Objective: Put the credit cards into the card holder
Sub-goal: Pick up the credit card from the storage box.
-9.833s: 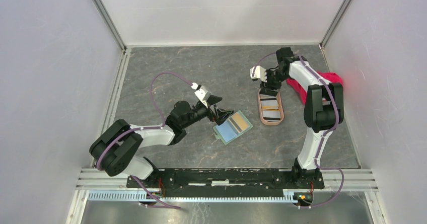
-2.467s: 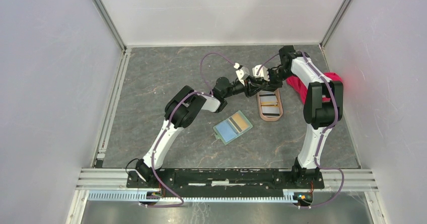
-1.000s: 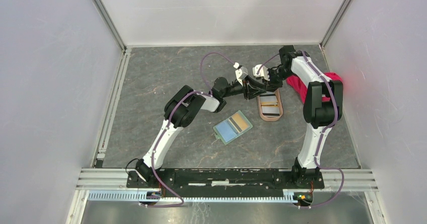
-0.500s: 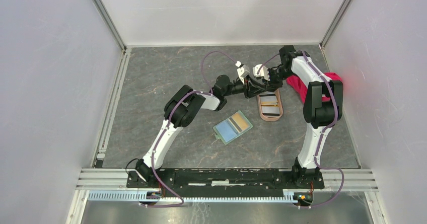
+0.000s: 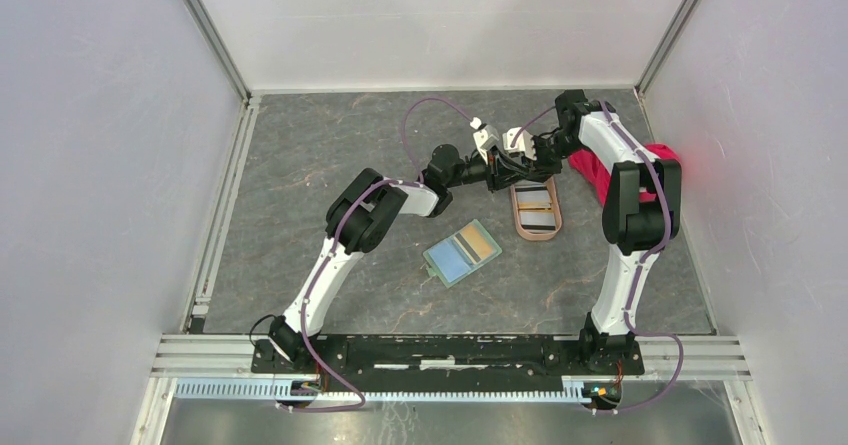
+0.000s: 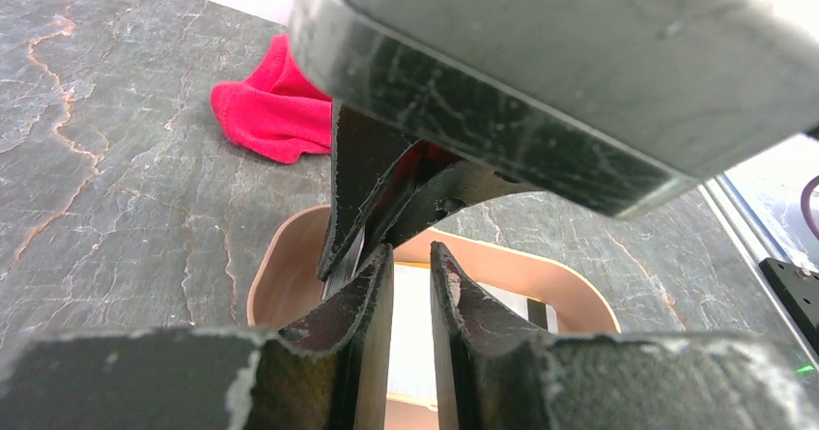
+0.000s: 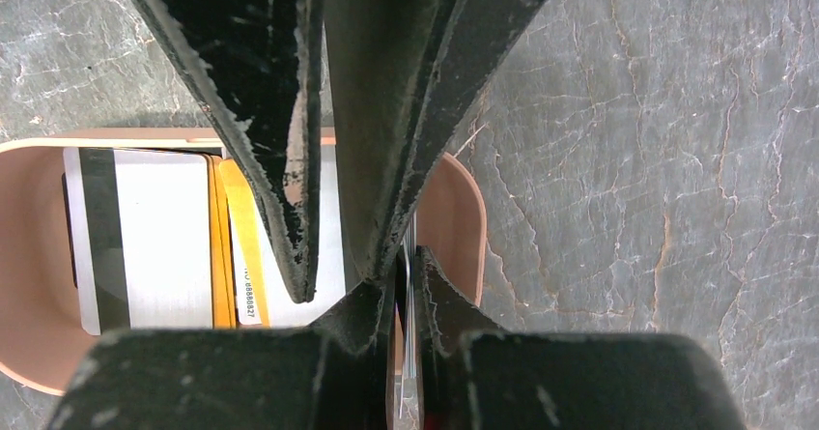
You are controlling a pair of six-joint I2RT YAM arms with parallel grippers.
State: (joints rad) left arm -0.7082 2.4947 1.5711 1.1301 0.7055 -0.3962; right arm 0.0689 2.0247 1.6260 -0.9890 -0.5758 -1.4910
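Above the tray (image 6: 275, 285), the right gripper (image 7: 407, 271) pinches a card (image 7: 406, 333) on edge, just beside the facing left gripper (image 6: 411, 251), whose narrow gap looks empty.

A robotics lab test cell. Plain white panels (image 5: 440, 25) close in the back and both sides, joined at the corners by bare aluminium posts (image 5: 208, 33), so the space reads as a purpose-built enclosure, not a room. The floor of it is a table (image 5: 330, 145) with a grey stone pattern. Two small white-and-black arms (image 5: 340, 255) are bolted to a metal rail (image 5: 450, 350) along the near edge, with purple cables (image 5: 420, 115) looping loose from them.
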